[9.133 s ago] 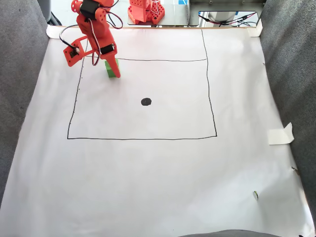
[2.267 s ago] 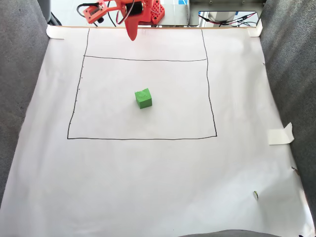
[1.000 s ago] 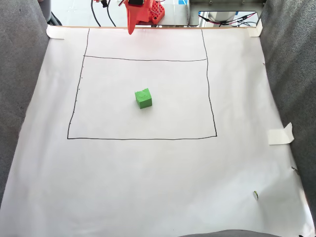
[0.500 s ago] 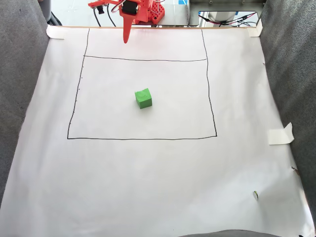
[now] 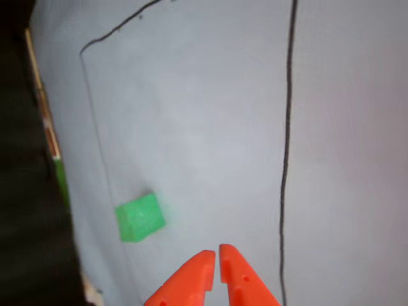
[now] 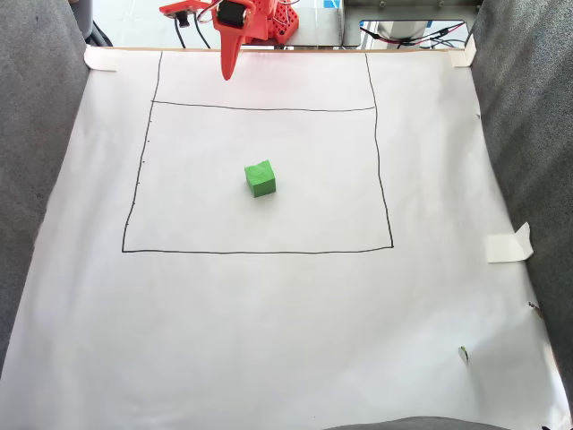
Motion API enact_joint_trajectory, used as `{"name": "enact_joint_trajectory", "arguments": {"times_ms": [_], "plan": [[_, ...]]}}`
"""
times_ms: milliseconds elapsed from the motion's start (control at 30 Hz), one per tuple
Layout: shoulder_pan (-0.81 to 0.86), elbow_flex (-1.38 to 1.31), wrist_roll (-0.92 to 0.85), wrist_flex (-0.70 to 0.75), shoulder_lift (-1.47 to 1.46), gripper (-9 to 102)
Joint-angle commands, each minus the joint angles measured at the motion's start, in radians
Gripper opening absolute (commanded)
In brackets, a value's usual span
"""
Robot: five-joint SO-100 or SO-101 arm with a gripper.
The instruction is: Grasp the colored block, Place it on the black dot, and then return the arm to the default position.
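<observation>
- Fixed view, nearest edge first: a white paper sheet [image 6: 269,340] covers the table, with grey fabric along both sides and a folded piece of tape [image 6: 508,244] stuck at its right edge.
- Further in, a thin black drawn rectangle [image 6: 260,252] frames the middle of the sheet — a second line crosses it near the far end.
- The green foam cube [image 6: 260,178] sits inside that rectangle, about central, resting flat on the paper and touching nothing else; the black dot cannot be seen, and whether it lies beneath the cube cannot be told.
- At the far edge, the orange gripper [image 6: 229,70] points down over the paper just beyond the upper line, well apart from the cube.
- Behind it stand the arm's orange base [image 6: 269,20] and some cables.
- Other view: the gripper [image 5: 216,259] enters from the bottom edge, its two pointed orange fingers [image 5: 191,280] closed almost tip to tip — nothing between them.
- Beyond, the green cube [image 5: 139,217] lies up and to the left of the tips, blurred, close beside one drawn line.
</observation>
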Motion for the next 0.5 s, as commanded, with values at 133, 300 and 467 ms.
{"name": "enact_joint_trajectory", "arguments": {"times_ms": [133, 300, 467], "plan": [[-0.031, 0.029, 0.129, -0.017, 0.006, 0], [-0.072, 0.046, 0.135, -0.034, 0.006, 0], [-0.106, 0.048, 0.115, -0.032, 0.006, 0]]}}
